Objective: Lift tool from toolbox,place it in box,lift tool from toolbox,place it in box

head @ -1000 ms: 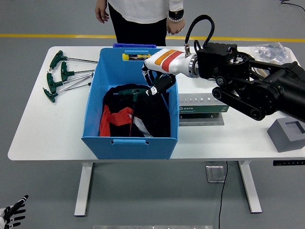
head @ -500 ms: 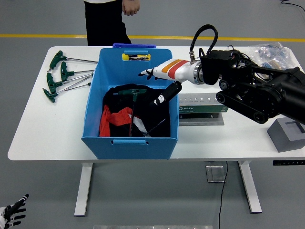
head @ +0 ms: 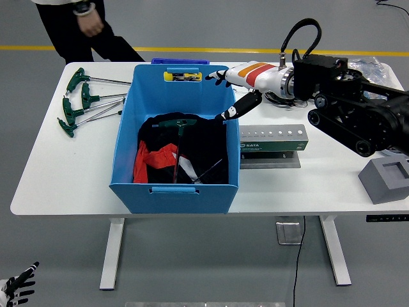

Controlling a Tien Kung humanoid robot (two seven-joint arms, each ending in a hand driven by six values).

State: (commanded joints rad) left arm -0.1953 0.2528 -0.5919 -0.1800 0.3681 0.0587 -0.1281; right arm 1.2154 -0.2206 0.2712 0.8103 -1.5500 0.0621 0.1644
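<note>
Pulling back right, the right hand (head: 238, 96) clears the box (head: 174, 188) rim, fingers spread and empty; the green-handled T-wrench (head: 178, 137) lies inside on black and red cloth, shaft pointing toward the near wall

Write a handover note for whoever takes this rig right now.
Right robot hand: open, empty, above the blue box's right rim.
Left robot hand: low at the lower left corner, off the table, idle.
Done: one green T-handle wrench lies in the blue box on dark cloth.
Left: four green T-handle wrenches lie on the table left of the box. The grey SATA toolbox sits right of the box.
A person is walking at the far left edge.
</note>
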